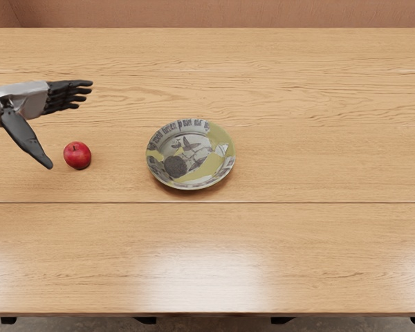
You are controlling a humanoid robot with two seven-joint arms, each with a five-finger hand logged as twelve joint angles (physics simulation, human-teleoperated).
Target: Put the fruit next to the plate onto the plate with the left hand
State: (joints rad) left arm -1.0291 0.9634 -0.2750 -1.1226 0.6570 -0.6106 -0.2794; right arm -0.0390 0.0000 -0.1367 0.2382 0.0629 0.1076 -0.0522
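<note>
On the left side of the worktop, the left hand hovered open, its dark fingers stretched flat toward the right and the thumb angled down toward the wood; it held nothing. The red apple sat on the wood just beside the thumb's tip, apart from it, and to the left of the patterned plate, which bore no fruit. The right hand was out of view.

The step in hand looked to be the reach for the fruit, with the grasp not yet made. To do it well, the hand would need to come lower and nearer, so the palm settled over the apple and fingers and thumb closed on opposite sides. A round fruit would likely roll if nudged from one side, so both sides should meet it together. A clean lift before carrying it right would keep it from clipping the plate's raised rim.
</note>
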